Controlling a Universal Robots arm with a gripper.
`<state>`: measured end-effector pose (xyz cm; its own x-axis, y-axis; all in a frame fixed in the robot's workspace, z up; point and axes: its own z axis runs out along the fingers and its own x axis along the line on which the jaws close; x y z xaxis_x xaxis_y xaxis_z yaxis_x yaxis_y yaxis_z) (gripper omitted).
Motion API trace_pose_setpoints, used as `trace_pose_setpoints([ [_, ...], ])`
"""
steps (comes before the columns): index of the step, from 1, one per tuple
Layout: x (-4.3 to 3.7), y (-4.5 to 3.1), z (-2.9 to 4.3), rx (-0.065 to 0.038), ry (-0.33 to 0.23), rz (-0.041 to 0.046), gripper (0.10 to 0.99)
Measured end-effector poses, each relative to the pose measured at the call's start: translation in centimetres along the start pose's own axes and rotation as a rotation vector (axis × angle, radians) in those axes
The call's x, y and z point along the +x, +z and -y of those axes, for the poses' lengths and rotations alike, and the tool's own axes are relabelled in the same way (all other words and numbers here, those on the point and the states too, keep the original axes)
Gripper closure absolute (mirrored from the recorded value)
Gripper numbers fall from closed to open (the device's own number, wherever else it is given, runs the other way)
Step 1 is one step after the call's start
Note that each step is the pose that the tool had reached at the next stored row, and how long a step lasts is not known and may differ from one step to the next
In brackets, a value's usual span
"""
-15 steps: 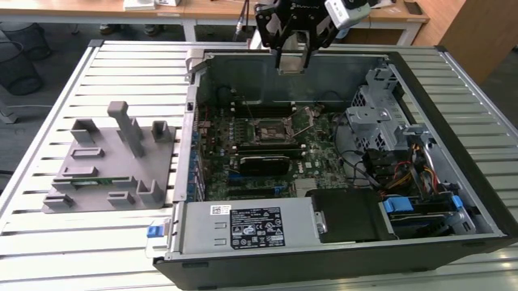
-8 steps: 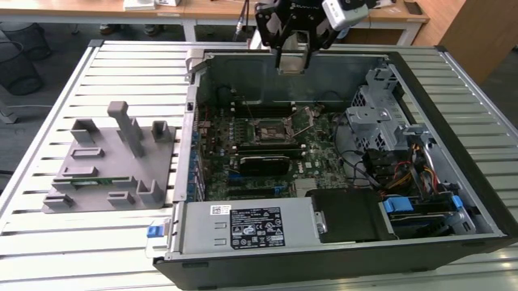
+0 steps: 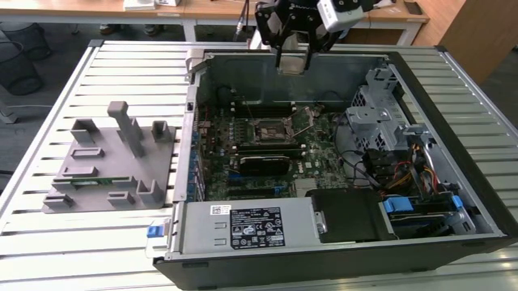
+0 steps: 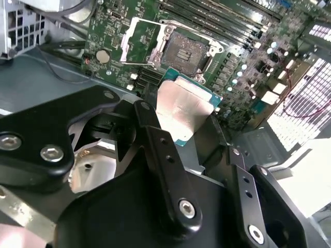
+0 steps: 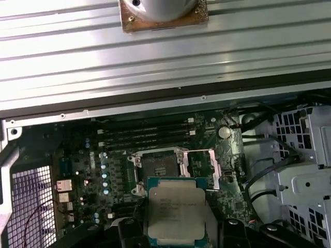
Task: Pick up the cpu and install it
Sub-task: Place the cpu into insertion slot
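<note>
My gripper (image 3: 292, 65) hangs above the back wall of the open computer case (image 3: 202, 79), shut on the cpu (image 3: 292, 63). In both wrist views the cpu (image 4: 182, 109) (image 5: 176, 212) is a flat silver-topped square with a green rim, clamped by its edges between the black fingers (image 4: 155, 139). On the green motherboard below, the cpu socket (image 3: 267, 130) (image 4: 184, 50) (image 5: 158, 168) lies open with its metal load plate (image 5: 199, 165) flipped up beside it. The cpu is well above the socket and touches nothing else.
A grey fixture (image 3: 113, 163) on the slatted table at the exterior view's left holds a green memory stick (image 3: 91, 180). Inside the case are a power supply (image 3: 242, 224), a drive cage (image 3: 380, 115), loose cables (image 3: 404, 176) and a black block (image 3: 263, 162) near the socket.
</note>
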<state>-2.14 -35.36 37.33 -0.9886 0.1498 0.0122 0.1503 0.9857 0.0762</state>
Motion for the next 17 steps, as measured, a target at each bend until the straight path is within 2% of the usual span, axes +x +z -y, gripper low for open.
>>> trace_pose_setpoints([
  [17, 0.02, 0.28, -0.13, -0.003, 0.224, 0.0204, 0.557],
])
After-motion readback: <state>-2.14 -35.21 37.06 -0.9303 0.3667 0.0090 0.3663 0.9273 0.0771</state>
